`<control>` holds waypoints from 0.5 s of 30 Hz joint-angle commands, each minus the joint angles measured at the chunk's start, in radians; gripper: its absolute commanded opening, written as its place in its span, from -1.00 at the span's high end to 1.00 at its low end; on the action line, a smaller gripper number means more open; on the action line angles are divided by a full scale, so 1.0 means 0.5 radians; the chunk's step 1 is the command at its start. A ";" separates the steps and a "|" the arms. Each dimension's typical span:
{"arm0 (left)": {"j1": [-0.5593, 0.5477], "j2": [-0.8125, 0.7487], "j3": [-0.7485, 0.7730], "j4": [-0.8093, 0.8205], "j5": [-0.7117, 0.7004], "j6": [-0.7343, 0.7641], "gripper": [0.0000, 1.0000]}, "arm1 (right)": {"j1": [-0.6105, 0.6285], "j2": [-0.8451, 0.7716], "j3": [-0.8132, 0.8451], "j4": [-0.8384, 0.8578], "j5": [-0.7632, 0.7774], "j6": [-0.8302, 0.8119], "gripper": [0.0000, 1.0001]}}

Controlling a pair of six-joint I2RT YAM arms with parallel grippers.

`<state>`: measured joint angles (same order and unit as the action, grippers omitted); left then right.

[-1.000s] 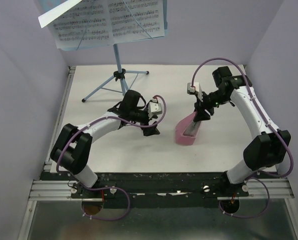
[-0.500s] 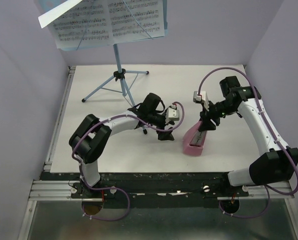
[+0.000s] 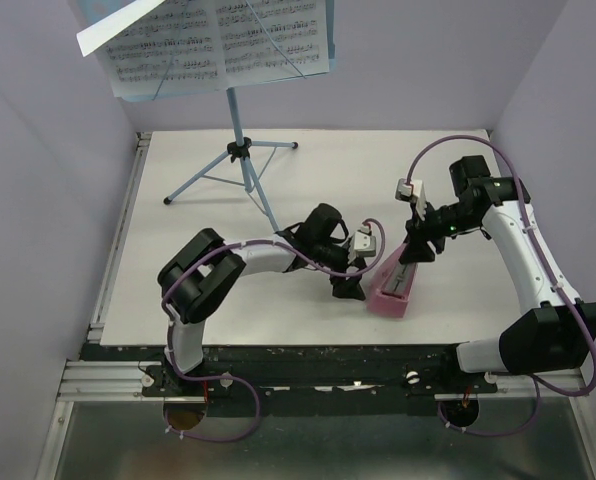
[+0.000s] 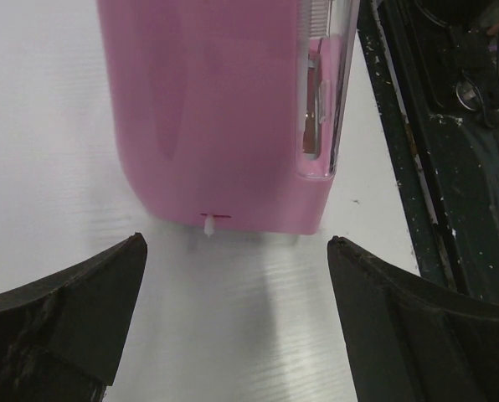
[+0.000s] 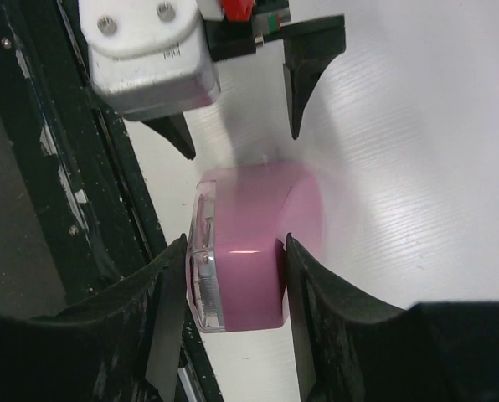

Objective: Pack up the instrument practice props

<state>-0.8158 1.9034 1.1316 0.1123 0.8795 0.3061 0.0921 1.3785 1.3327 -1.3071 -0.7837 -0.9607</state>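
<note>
right pincer (image 3: 418, 248) (image 5: 233, 268): squeezing small pink wedge metronome (image 3: 390, 285) (image 5: 241, 251) (image 4: 224, 109)
left pincer (image 3: 348, 285) (image 4: 235, 243): gaping, empty, metronome just ahead
unpacked: probably everything, light-blue music stand (image 3: 236, 120), white sheets (image 3: 228, 40)

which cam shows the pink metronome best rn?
Right wrist: the metronome shows nearly whole, clamped in the right gripper, clear face visible. Left wrist shows only one end, cropped, ahead of the open left gripper. Top external shows it small, partly hidden by the right gripper.
</note>
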 commanded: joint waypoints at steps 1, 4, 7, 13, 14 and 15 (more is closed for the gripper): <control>-0.065 0.089 -0.097 0.290 0.073 -0.204 -0.98 | -0.009 -0.033 -0.039 -0.064 -0.108 0.127 0.99; -0.096 0.105 -0.134 0.337 0.073 -0.235 -0.98 | -0.009 -0.036 -0.039 -0.052 -0.108 0.142 0.99; -0.111 0.132 -0.162 0.379 0.091 -0.265 -0.98 | -0.012 -0.039 -0.024 -0.030 -0.120 0.173 0.99; -0.117 0.163 -0.186 0.545 0.161 -0.416 -0.96 | -0.009 -0.045 0.007 -0.027 -0.126 0.176 0.99; -0.117 0.163 -0.195 0.582 0.171 -0.458 -0.95 | -0.009 -0.051 0.016 -0.027 -0.123 0.176 0.99; -0.114 0.163 -0.199 0.628 0.180 -0.504 -0.94 | -0.012 -0.060 0.028 -0.036 -0.126 0.173 0.99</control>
<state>-0.8661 1.9682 1.0481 0.3000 0.9012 0.1429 0.0902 1.3781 1.3247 -1.3056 -0.7971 -0.9054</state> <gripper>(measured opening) 0.980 0.536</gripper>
